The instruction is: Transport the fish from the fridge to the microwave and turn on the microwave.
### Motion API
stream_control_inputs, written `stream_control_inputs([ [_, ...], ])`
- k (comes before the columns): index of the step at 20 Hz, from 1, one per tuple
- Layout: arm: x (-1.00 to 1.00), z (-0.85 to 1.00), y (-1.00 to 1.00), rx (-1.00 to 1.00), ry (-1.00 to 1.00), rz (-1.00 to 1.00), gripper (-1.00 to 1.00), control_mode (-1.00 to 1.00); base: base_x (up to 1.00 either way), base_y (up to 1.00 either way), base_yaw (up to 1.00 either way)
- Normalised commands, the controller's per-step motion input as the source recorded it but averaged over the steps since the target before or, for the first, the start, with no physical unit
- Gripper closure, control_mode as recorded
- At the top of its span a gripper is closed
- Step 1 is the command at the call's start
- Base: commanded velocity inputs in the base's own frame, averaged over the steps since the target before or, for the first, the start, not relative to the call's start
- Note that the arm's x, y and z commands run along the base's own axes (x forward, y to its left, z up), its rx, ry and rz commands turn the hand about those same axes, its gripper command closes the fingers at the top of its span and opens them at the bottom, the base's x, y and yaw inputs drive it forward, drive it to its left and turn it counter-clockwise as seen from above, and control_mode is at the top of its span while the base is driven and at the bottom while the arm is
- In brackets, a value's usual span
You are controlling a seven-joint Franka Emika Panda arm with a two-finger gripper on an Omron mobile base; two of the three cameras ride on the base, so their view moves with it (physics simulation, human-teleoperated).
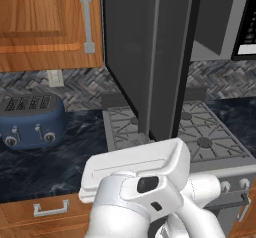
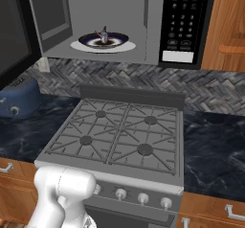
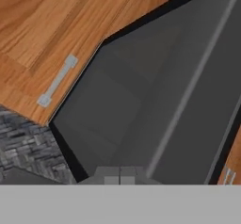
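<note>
The pincer [image 3: 120, 175] is sitting clenched and empty, its tips pressing toward the wide dark grey microwave's smooth open door [image 3: 155, 100]. That door [image 1: 145, 57] is standing swung out just ahead of it, edge-on over the grey gas stove [image 2: 119, 136]. Beyond the door, inside the microwave cavity [image 2: 110, 11], the small dark slender fish [image 2: 103, 34] is already lying on a round dark bowl [image 2: 103, 40]. Judging by this, the door needs pushing shut before reaching the black control panel [image 2: 184, 21] farther across.
</note>
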Motion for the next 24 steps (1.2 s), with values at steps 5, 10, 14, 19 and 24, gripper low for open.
stream_control_inputs([
  [5, 0.2, -0.09, 0.05, 0.0, 0.0, -0.1, 1.0, -1.0, 0.0, 0.0, 0.0],
  [10, 0.29, -0.03, 0.0, 0.0, 0.0, -0.1, 1.0, -1.0, 0.0, 0.0, 0.0],
  [14, 0.39, 0.0, 0.0, 0.0, 0.0, -0.09, 1.0, -1.0, 0.0, 0.0, 0.0],
  [19, 0.22, 0.0, 0.0, 0.0, -0.02, -0.08, 1.0, -1.0, 0.0, 0.0, 0.0],
  [24, 0.04, 0.0, -0.12, 0.0, -0.05, -0.08, 1.0, -1.0, 0.0, 0.0, 0.0],
])
